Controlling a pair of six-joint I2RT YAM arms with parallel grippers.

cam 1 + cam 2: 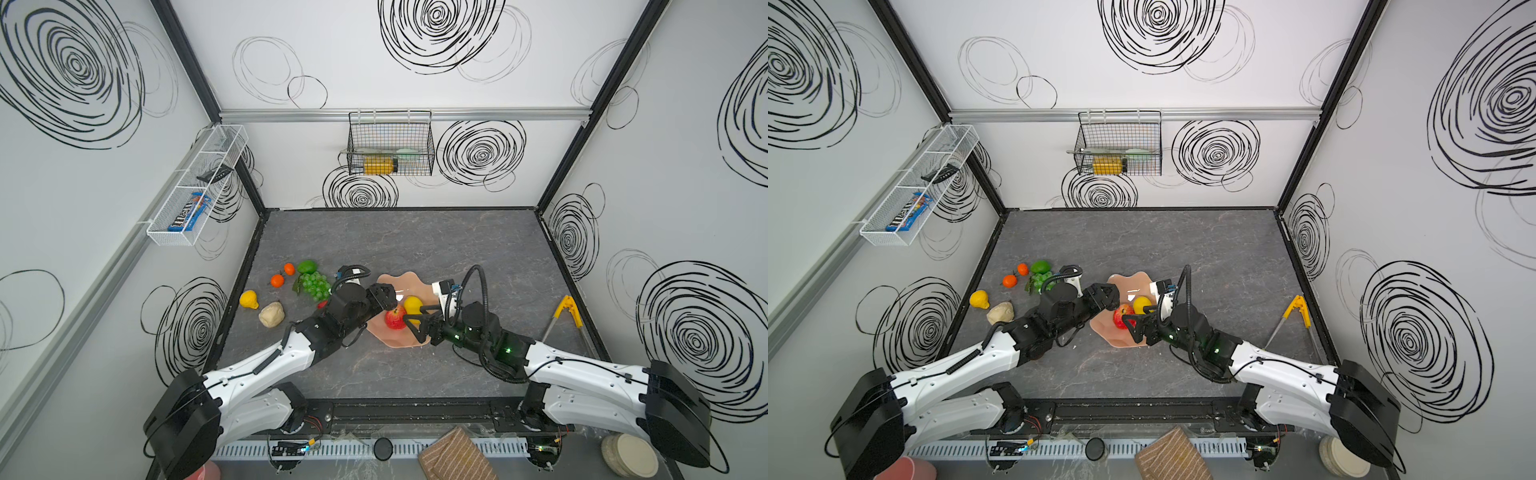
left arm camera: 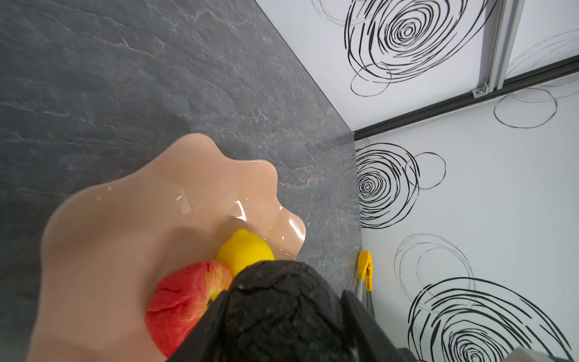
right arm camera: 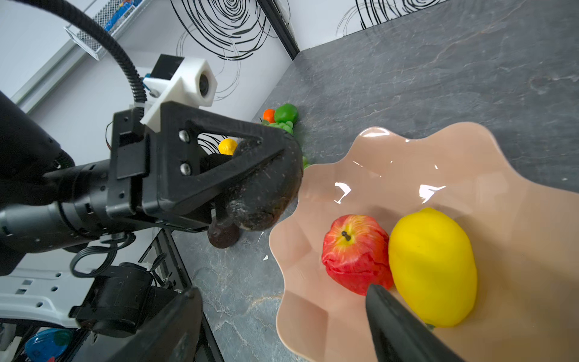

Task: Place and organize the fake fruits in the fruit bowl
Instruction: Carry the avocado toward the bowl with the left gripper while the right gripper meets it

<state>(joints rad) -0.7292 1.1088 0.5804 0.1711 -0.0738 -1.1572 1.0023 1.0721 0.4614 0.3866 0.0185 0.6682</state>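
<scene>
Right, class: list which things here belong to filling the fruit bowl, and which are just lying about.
Belong: fruit bowl, apple, lemon, dark fruit, two oranges, lime, grapes, pear, beige fruit.
Lying about: tongs, wire basket, mesh shelf, striped cloth.

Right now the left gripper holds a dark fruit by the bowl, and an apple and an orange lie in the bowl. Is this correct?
Not quite. Beside the red apple in the fruit bowl lies a yellow lemon, not an orange; the right wrist view shows it. The left gripper does hold the dark fruit.
</scene>
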